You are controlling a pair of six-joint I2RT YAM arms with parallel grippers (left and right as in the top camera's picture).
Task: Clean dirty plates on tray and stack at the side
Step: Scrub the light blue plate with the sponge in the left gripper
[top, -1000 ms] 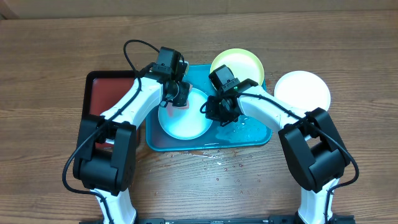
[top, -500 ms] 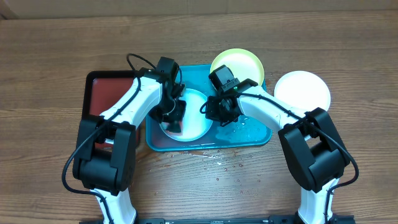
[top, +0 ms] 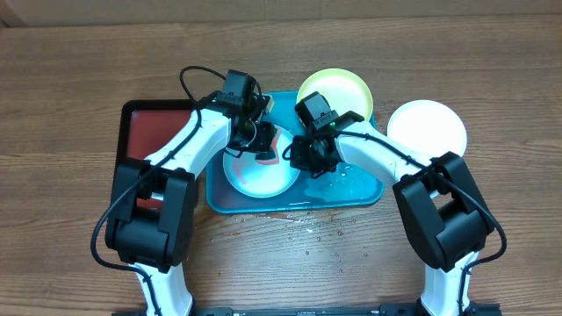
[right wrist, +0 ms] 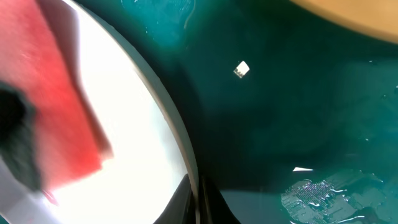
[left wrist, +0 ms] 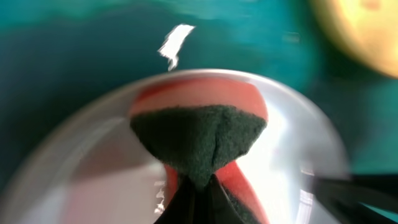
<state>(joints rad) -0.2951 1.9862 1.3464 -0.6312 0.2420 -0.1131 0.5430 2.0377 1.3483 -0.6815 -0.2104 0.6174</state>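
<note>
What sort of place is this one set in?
Likely a lab robot bench staging dishwashing, not a kitchen: wooden table, bright blue plastic tray, red-and-green sponge on a teal-rimmed white plastic plate.

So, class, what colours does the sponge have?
The sponge is dark green over red; left wrist view shows it best.

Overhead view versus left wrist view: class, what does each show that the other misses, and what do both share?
Only overhead: the white plate lying on the wooden table at the right, and the dark red tray at the left. Only left wrist: the sponge's dark green scouring face, close up, pinched in the left claw. Both: the teal-rimmed plate, the blue tray beneath it, and the yellow-green plate.
</note>
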